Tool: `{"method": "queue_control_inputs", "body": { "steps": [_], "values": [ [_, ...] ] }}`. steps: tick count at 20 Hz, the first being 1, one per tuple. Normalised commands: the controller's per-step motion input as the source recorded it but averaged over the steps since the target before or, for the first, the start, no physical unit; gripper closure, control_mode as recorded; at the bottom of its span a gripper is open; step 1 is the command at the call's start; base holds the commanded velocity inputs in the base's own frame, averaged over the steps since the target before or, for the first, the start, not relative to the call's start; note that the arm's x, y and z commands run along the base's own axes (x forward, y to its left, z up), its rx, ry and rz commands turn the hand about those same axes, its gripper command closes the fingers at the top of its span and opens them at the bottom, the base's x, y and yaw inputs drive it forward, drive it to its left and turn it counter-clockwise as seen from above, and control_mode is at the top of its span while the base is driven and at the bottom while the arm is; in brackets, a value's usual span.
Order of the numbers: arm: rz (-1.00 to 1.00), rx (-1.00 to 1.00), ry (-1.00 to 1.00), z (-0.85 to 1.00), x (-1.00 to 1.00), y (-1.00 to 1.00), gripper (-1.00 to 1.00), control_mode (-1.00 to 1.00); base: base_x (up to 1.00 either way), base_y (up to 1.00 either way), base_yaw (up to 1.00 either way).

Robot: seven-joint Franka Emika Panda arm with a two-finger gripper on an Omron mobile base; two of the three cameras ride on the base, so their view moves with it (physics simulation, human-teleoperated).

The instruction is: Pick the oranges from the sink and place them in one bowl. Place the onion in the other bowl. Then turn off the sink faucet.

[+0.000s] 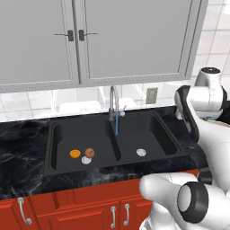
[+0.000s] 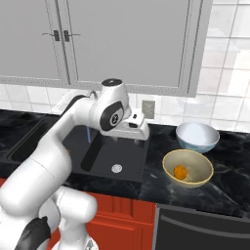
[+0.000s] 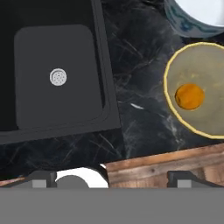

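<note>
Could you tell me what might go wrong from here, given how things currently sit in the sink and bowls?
The remaining orange lies close beside the onion and a drain in the left basin of the sink, so a grasp could nudge or take the wrong one. The yellow-tan bowl and pale blue-white bowl sit close together, inviting a mix-up. Water still runs from the faucet.

A black marbled counter point(image 1: 22, 148) runs beneath 2 grey wall cabinets point(image 1: 94, 40), with red base cabinets point(image 1: 81, 211) below and a wall outlet point(image 1: 152, 95) on the tiled backsplash.
</note>
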Motion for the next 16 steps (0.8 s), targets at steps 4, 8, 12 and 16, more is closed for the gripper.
{"method": "queue_control_inputs", "body": {
  "steps": [4, 8, 12, 16],
  "values": [
    [0.19, 0.14, 0.01, -0.02, 0.00, 0.48, -1.00, -1.00, 0.00, 0.00, 0.00],
    [0.20, 0.01, -0.03, -0.25, -0.01, 0.63, -1.00, -1.00, 0.00, 0.00, 0.00],
    [0.18, -0.01, -0.08, -0.29, -0.12, 0.76, -1.00, -1.00, 0.00, 0.00, 0.00],
    [0.13, -0.04, -0.07, -0.21, -0.07, 0.80, -1.00, -1.00, 0.00, 0.00, 0.00]
  ]
}}
